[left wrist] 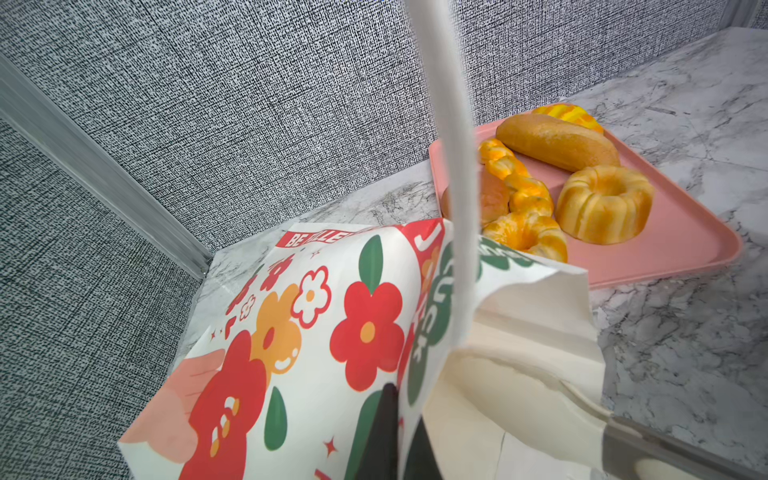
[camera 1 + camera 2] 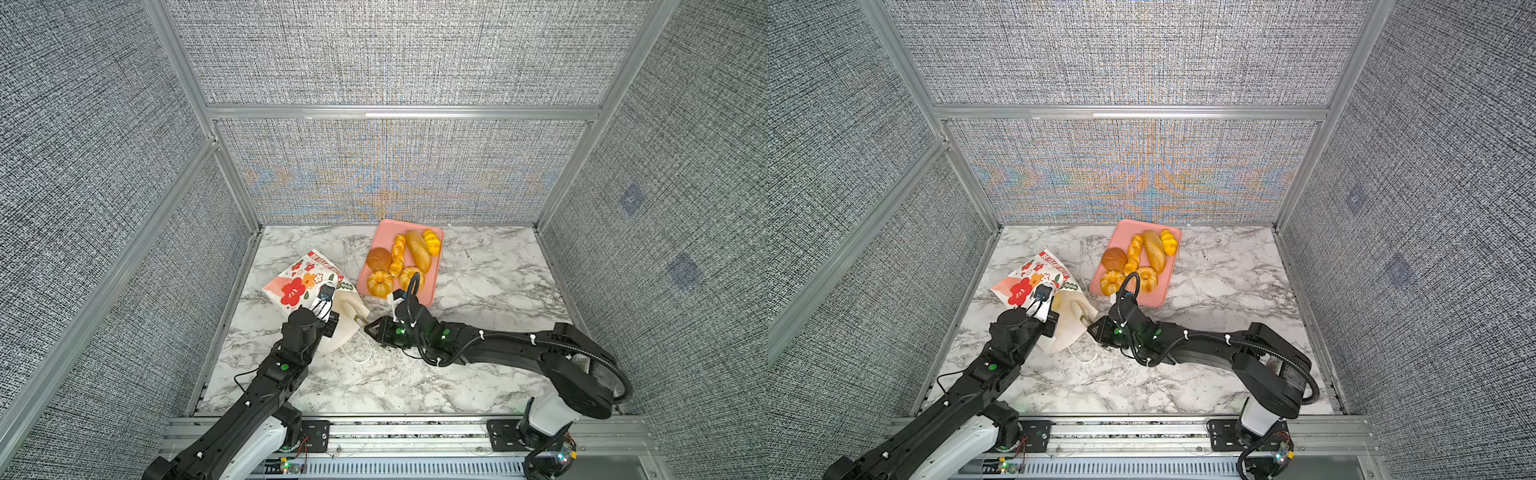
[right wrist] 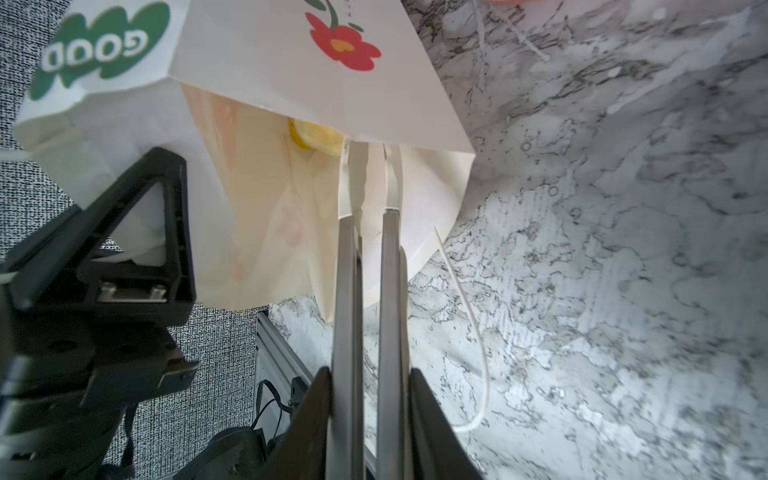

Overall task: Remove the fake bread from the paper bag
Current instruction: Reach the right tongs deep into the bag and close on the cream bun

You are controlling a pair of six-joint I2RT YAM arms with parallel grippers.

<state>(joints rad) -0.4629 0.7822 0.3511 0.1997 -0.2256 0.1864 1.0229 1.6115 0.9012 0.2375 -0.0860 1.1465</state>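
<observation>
The paper bag [image 2: 299, 278] [image 2: 1021, 286] lies tilted on the marble, its mouth facing the right arm. My left gripper [image 2: 332, 322] [image 1: 399, 399] is shut on the bag's upper wall [image 1: 332, 332], holding the mouth up. My right gripper [image 2: 376, 328] [image 3: 368, 374], partly open, holds metal tongs [image 3: 345, 291]. Their white tips [image 3: 353, 178] reach into the bag mouth, slightly apart. A yellow piece of fake bread [image 3: 313, 135] shows just inside, under the bag's edge. Several other fake breads, among them a long loaf [image 2: 417, 249] [image 1: 557, 141], lie on the tray.
The pink tray [image 2: 388, 230] [image 2: 1125, 232] sits at the back, right of the bag. A white cord handle [image 2: 361, 353] [image 3: 473, 316] trails on the marble by the tongs; another one [image 1: 453, 166] crosses the left wrist view. Metal frame posts and grey walls close in the table.
</observation>
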